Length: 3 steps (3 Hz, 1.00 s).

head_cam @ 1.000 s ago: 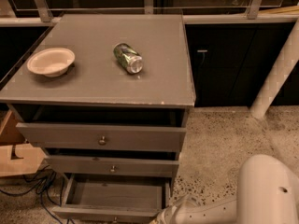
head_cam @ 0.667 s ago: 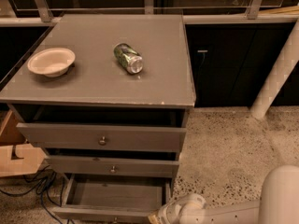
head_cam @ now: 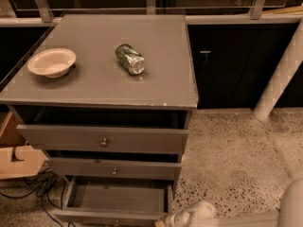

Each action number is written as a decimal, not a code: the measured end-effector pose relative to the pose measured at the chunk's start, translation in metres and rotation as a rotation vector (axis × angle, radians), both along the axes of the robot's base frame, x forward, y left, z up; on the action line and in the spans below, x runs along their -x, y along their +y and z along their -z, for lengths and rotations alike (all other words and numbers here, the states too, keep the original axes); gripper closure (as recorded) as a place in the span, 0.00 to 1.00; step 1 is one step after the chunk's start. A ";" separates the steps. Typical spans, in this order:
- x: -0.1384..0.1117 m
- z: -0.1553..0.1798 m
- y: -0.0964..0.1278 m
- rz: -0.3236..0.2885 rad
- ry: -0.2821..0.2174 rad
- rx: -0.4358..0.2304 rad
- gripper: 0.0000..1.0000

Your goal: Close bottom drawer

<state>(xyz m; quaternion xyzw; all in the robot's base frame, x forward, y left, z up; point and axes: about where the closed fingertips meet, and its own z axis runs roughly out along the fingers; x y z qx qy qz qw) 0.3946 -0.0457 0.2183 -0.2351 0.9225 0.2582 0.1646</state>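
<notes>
The bottom drawer [head_cam: 118, 197] of the grey cabinet is pulled out, and its empty inside shows. Its narrow front panel [head_cam: 94, 216] lies at the lower edge of the view, with the knob [head_cam: 116, 222] only just showing. My gripper [head_cam: 163, 220] is at the end of the white arm [head_cam: 203, 215], which comes in from the lower right. The gripper is low by the drawer's right front corner and is partly cut off by the frame edge.
The top drawer [head_cam: 104, 140] and middle drawer [head_cam: 113, 168] stand slightly ajar above. A white bowl [head_cam: 52, 62] and a can on its side [head_cam: 130, 58] lie on the cabinet top. A cardboard box [head_cam: 14, 160] and cables [head_cam: 40, 188] are at the left, and a white post [head_cam: 279, 74] at the right.
The arm's large white link has slid down and right, mostly out of view. The wrist end stays by the drawer's right front corner. The drawer has not visibly moved.
</notes>
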 end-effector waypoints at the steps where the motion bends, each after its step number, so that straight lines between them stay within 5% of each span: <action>1: 0.026 -0.003 -0.019 0.090 0.051 -0.015 1.00; 3: 0.025 0.020 -0.008 0.083 0.098 -0.012 1.00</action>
